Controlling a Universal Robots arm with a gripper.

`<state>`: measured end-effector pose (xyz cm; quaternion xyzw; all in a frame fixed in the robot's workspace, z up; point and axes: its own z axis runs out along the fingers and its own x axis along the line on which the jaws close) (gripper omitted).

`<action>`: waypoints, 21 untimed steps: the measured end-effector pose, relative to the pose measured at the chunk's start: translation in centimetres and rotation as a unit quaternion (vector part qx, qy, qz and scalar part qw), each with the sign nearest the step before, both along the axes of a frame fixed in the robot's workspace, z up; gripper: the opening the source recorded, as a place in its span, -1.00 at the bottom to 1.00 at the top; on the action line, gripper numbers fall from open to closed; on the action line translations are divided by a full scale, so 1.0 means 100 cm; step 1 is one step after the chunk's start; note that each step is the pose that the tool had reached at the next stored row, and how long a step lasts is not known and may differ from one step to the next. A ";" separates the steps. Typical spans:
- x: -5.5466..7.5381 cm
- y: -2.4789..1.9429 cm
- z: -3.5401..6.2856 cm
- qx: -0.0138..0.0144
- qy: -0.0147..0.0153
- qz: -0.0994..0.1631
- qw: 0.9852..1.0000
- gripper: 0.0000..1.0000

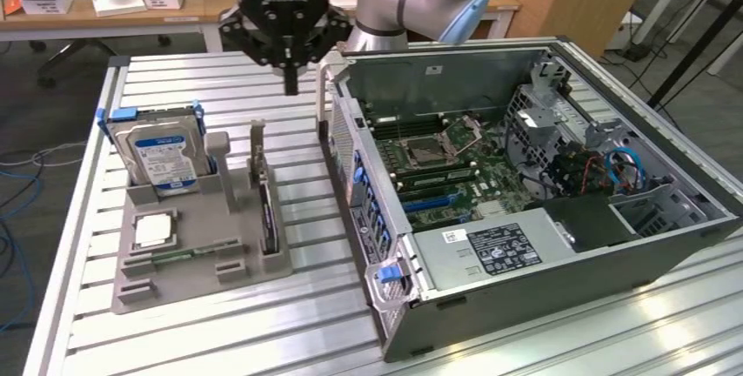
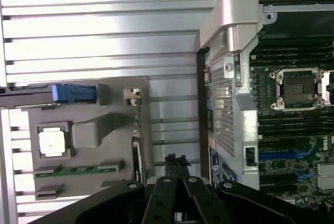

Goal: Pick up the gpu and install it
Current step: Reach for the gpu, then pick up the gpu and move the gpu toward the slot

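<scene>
The gpu (image 1: pixel 268 212) is a thin black card standing on edge in a slot of the grey holder (image 1: pixel 186 285), its silver bracket (image 1: pixel 257 145) at the far end. In the wrist view the gpu (image 2: pixel 136 157) appears edge-on in the holder (image 2: pixel 94 130). My gripper (image 1: pixel 289 84) hangs shut above the table, behind the gpu's bracket end and next to the open computer case (image 1: pixel 511 219). Nothing is between its fingers. The wrist view has the gripper (image 2: pixel 176 161) over the gap between holder and case.
The holder also carries a blue-labelled hard drive (image 1: pixel 166 154), a processor chip (image 1: pixel 152 230) and a green memory stick (image 1: pixel 186 254). The case lies on its side with the motherboard (image 1: pixel 447 163) exposed. Bare slatted table (image 1: pixel 232 341) lies in front of the holder.
</scene>
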<state>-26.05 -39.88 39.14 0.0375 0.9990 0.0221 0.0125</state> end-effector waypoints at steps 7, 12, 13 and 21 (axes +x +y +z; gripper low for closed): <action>-0.032 0.0000 -0.0001 0.000 0.000 0.000 1.000 -0.79; -0.051 0.0000 -0.0001 0.000 0.000 0.000 1.000 -0.79; -0.051 0.0000 -0.0001 0.000 0.000 0.000 1.000 -0.79; -0.051 0.0000 -0.0001 0.000 0.000 0.000 1.000 -0.79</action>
